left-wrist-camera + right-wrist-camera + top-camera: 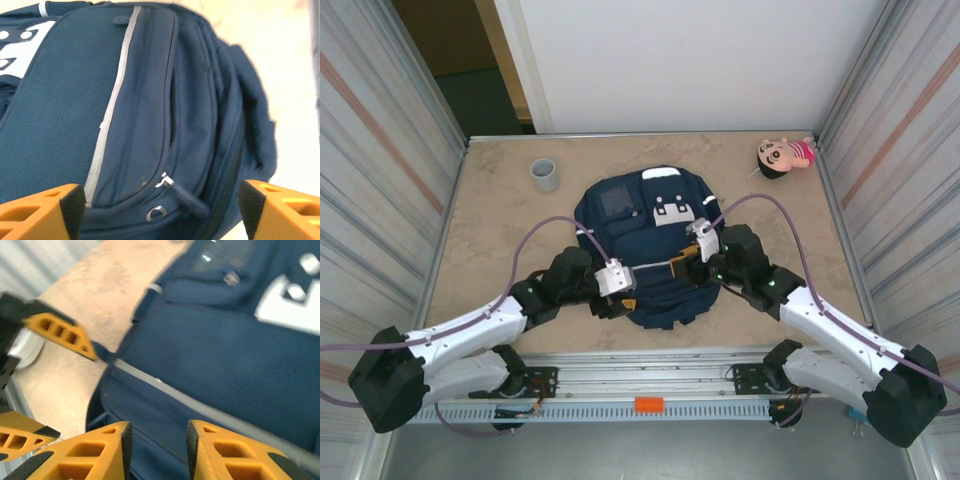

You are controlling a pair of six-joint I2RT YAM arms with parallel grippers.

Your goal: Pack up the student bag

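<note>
Top external view: student bag [655,250] lies flat mid-table [500,230], soft limp fabric, probably light and saggy, best taken by the zip pull [192,200]; left pincer [157,205] gapes wide, right pincer [156,440] narrowly parted, both empty.

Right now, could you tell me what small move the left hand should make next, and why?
Probably lower the left hand and close on the zipper pull: its fingers stand wide open either side of that pull, and the student bag looks zipped.
</note>
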